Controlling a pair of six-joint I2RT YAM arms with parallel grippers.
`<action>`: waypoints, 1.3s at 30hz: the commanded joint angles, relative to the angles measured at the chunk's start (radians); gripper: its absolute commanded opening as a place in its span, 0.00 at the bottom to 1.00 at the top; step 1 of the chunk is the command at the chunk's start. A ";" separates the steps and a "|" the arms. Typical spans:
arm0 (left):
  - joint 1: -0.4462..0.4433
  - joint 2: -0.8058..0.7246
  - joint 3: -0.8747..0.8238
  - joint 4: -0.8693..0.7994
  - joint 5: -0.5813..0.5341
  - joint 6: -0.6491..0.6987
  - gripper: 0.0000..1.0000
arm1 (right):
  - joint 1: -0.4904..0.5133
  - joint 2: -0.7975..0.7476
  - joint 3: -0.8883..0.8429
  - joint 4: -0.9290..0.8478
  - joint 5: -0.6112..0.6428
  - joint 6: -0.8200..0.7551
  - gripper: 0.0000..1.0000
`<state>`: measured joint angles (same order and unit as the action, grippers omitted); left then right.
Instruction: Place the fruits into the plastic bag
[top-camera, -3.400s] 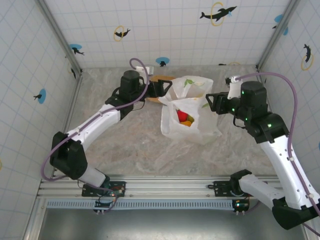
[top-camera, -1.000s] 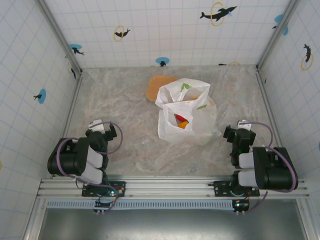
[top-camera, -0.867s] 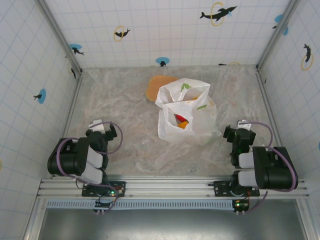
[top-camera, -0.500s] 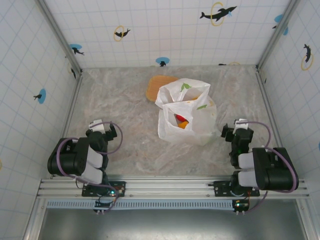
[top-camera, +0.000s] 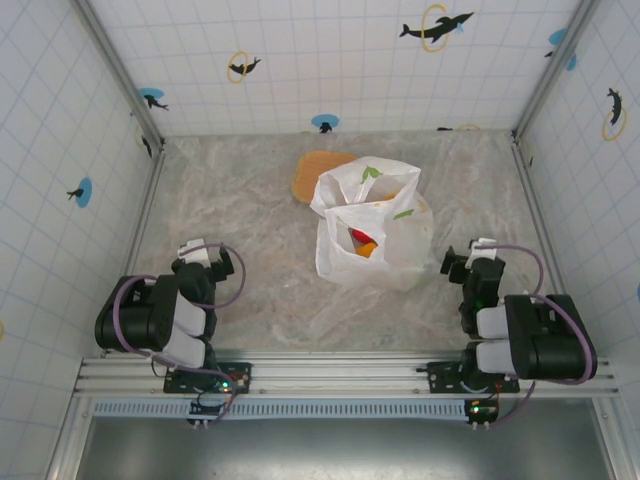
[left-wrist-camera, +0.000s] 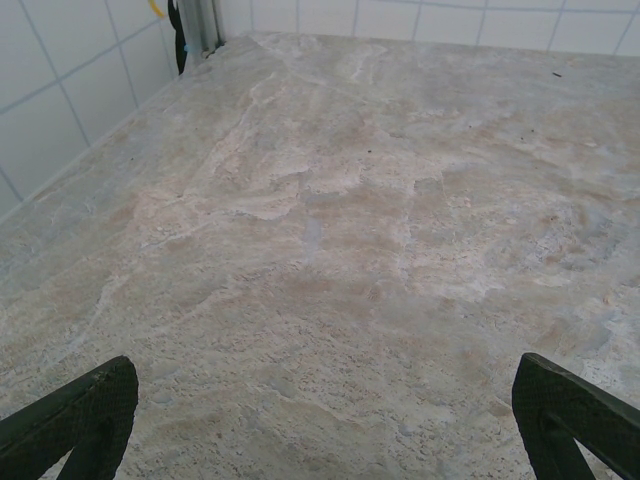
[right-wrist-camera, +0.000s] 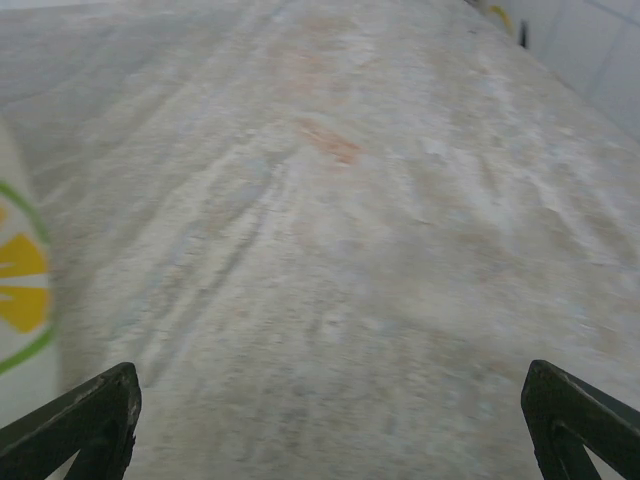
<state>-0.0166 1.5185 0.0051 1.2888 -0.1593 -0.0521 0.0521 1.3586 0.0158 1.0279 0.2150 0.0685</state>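
Both arms are now folded back at the near edge, well apart from the plastic bag (top-camera: 372, 225) they flanked seconds ago. It sits mid-table beside the wooden plate (top-camera: 312, 172), with red and orange fruits (top-camera: 362, 240) inside. Left gripper (top-camera: 205, 260) and right gripper (top-camera: 471, 262) gape wide, empty. I judge loading finished.

The light is bright and even, with only soft, faint shadows. The tabletop (left-wrist-camera: 330, 250) ahead of the left fingers (left-wrist-camera: 90, 410) looks sharp. Ahead of the right fingers (right-wrist-camera: 85, 415) it looks blurry and smeared, and pale far off.
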 joint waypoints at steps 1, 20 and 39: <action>0.010 -0.003 -0.016 0.017 0.020 -0.003 0.98 | 0.038 0.078 -0.019 0.170 0.008 -0.024 1.00; 0.010 -0.004 -0.016 0.015 0.023 -0.003 0.98 | 0.015 0.158 -0.028 0.251 0.008 0.005 1.00; 0.010 -0.004 -0.015 0.015 0.022 -0.003 0.98 | 0.005 0.158 -0.022 0.240 -0.018 0.011 1.00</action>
<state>-0.0166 1.5185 0.0051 1.2888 -0.1566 -0.0521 0.0589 1.5204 0.0120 1.2228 0.2001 0.0753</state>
